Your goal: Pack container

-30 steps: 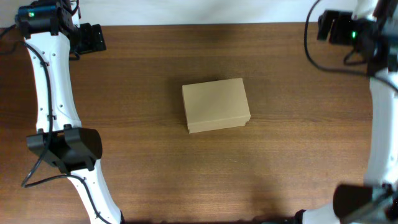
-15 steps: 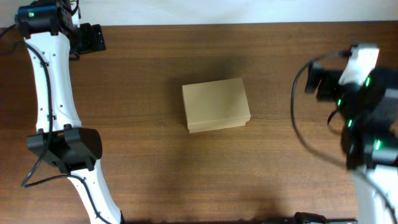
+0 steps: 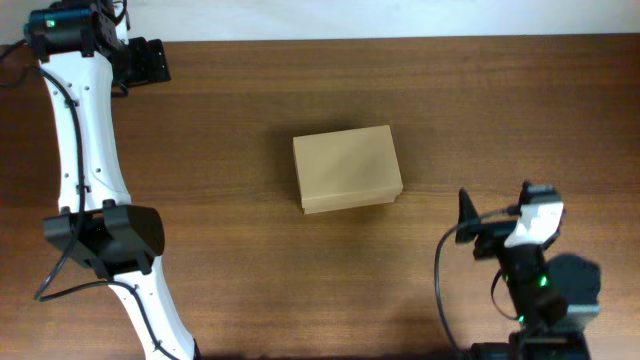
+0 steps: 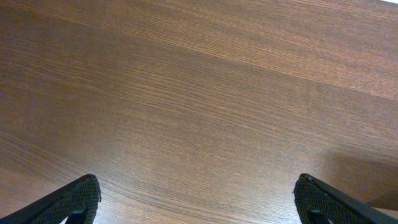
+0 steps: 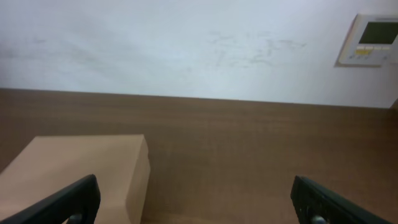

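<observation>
**While both hands stand released, the container sits shut at mid-counter**

Where the right hand [image 3: 468, 222] hangs over the near right part of the counter [image 3: 250, 270], its two dark fingers are spread wide and grasp nothing. Its wrist camera shows one fingertip at each lower corner of the view, with brown wood between them. The container [image 3: 347, 167] lies ahead of that hand and off to its left, apart from it and not touched. In the right wrist view the container [image 5: 74, 165] fills the lower left, its tan top flat and one side wall showing, just beyond the left fingertip. From overhead it is a plain cardboard box with the lid down, turned slightly askew on the wood.

Beyond the counter's far edge, the right wrist view shows a pale wall [image 5: 186, 50] with a small control panel [image 5: 370, 38] mounted at the upper right.

At the far left corner the left hand [image 3: 152, 60] is likewise released and empty, well apart from the container. Its own camera shows only wood grain between its fingertips.
</observation>
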